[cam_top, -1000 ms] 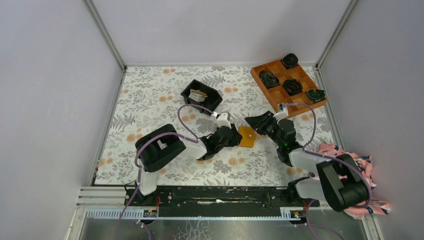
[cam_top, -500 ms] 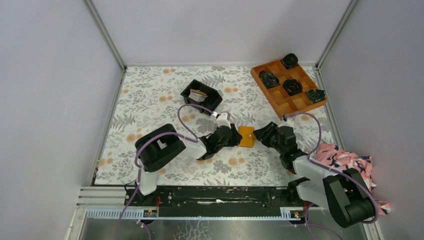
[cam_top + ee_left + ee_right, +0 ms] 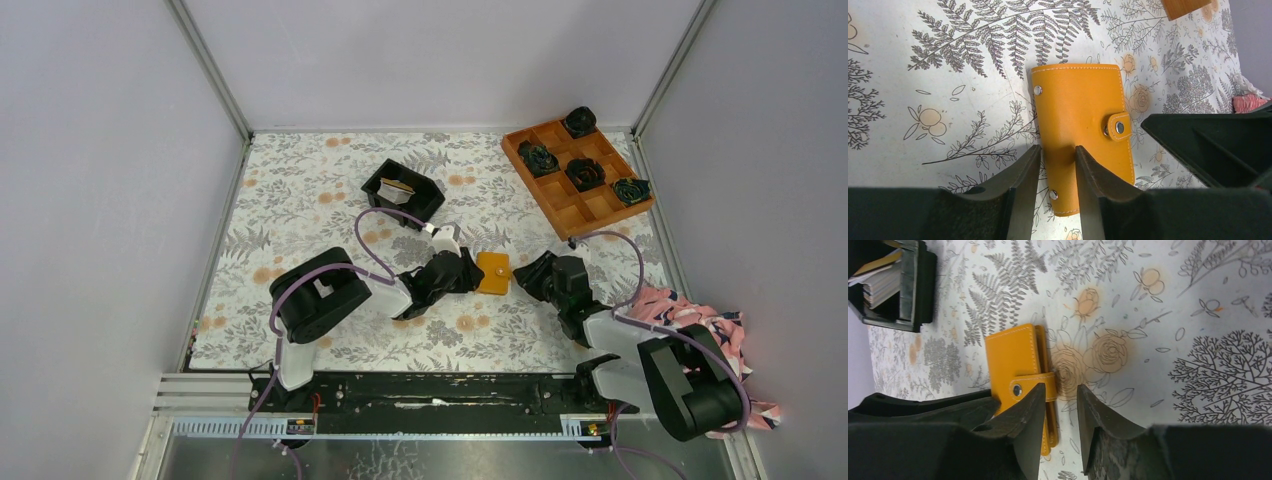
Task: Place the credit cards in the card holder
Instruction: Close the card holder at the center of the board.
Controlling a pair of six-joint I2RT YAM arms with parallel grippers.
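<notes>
Black bin (image 3: 923, 290) holding credit cards (image 3: 878, 277), orange card holder (image 3: 1080, 115) unsnapped but still closed

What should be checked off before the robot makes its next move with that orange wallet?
1. Card holder open for loading: not ok, its strap is unsnapped but the cover is still closed.
2. Left fingers steadying the holder: ok. They straddle its near end, set apart.
3. Right fingers ready at the strap: ok, parted beside it with nothing between them.
4. Credit cards within view: ok, standing in the black bin.
</notes>
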